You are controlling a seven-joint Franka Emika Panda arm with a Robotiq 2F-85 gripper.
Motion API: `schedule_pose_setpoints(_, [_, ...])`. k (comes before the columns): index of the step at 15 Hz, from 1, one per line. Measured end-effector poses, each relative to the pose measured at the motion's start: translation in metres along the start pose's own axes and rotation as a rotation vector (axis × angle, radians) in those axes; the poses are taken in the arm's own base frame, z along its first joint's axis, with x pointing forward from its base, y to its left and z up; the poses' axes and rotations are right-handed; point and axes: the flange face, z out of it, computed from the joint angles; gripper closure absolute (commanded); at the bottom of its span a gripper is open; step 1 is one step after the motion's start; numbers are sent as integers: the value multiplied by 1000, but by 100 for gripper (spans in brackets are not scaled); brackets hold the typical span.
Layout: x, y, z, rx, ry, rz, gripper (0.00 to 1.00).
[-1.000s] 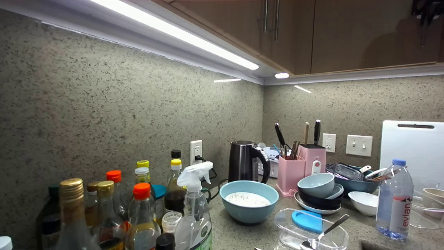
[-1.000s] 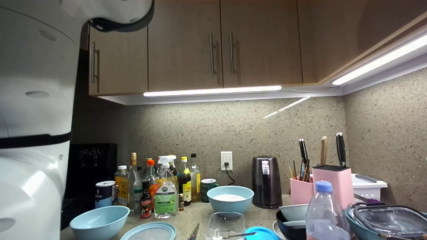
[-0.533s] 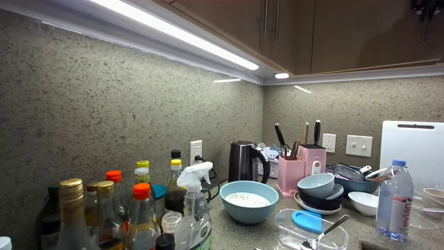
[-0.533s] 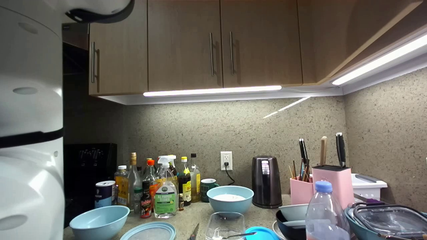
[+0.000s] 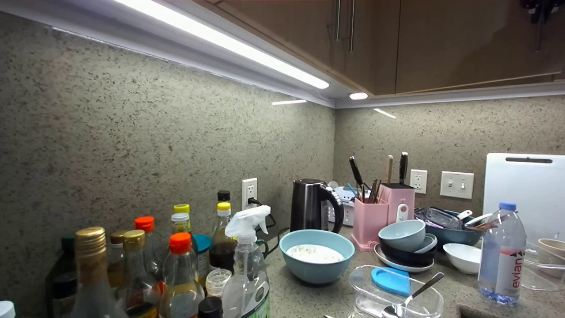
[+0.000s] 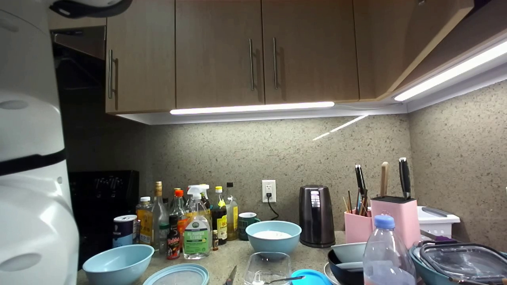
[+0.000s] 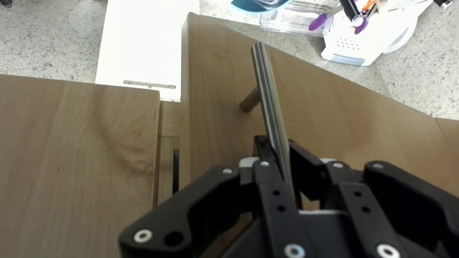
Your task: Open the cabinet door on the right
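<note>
The cabinet door (image 5: 441, 44) is a flat brown panel at the top right in an exterior view. It also shows at the top right in an exterior view (image 6: 408, 39), standing part-way open with a gap along its lower edge. In the wrist view the door (image 7: 322, 107) stands out from the cabinet and carries a silver bar handle (image 7: 267, 86). My gripper (image 7: 275, 145) has its fingers on both sides of this bar and is shut on it. The gripper is partly cut off at the top edge in an exterior view (image 5: 540, 6). The cabinet's inside is hidden.
A neighbouring closed door (image 7: 71, 161) lies beside the open one. Other brown doors (image 6: 222, 51) have silver bar handles. The white arm (image 6: 31, 126) stands at the left. Below are a water bottle (image 5: 503, 260), a white board (image 5: 525, 190), a pink knife block (image 6: 396, 217), bowls and bottles.
The door has swung further out from the cabinet, and the gap along its lower edge has widened. The gripper has moved with it, and the white arm has shifted left in an exterior view.
</note>
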Motion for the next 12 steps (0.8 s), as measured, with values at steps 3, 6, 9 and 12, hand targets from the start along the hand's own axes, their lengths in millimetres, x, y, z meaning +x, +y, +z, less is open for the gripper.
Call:
schedule_pose_setpoints(3, [2,1,2,-5,5,2,96])
schedule_pose_setpoints(6, [-1,-5,2,-41,22,-32,96])
schedule_pose_setpoints(9, [-12,-18,-2,-86,57,-97,96])
schedule_pose_setpoints(12, [-30,-30,-7,-118,104,-172,96])
